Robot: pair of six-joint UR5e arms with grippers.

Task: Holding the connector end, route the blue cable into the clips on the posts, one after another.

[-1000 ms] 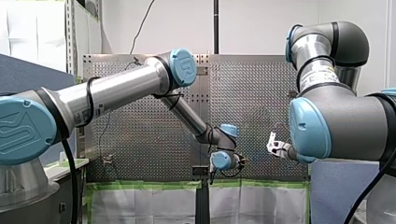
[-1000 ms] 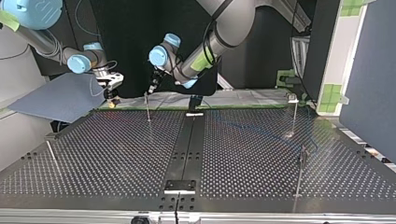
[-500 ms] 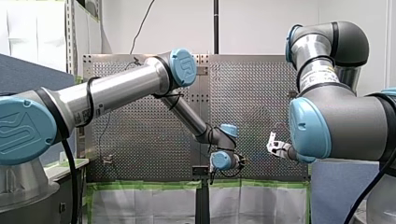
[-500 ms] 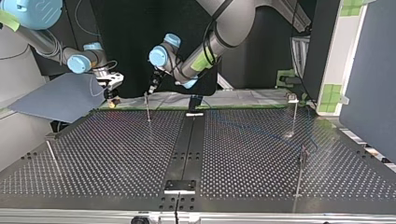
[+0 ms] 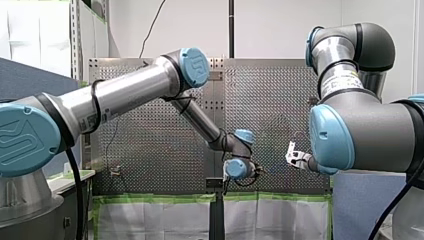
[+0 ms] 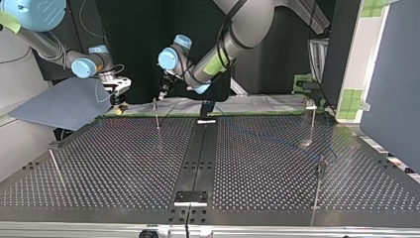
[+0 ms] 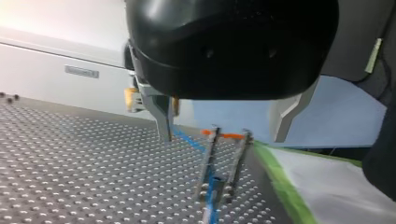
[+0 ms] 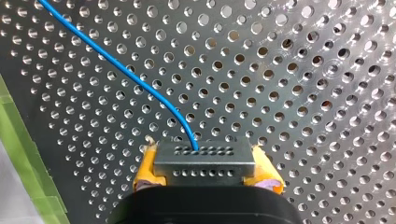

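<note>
Front view: my left arm reaches over to the middle of the table. My right arm is at the side. The grippers look too small here to tell much.

Top view: my right gripper hangs at the table's far edge, at this view's left. I think this lets the cable stretch out from it. My left gripper hangs just above a thin post. Three more posts stand well apart.

Left wrist view: the two metal fingers are spread wide and hold nothing. The post with its orange clip stands between them. The blue cable passes close by one finger and runs down along the post. I think the fingers are there to guide the cable. I cannot tell if it sits in the clip.

Right wrist view: the yellow pads squeeze the metal connector from both sides. The blue cable comes out of it and runs over the holes. Holding the end likely stops the cable from flopping.
</note>
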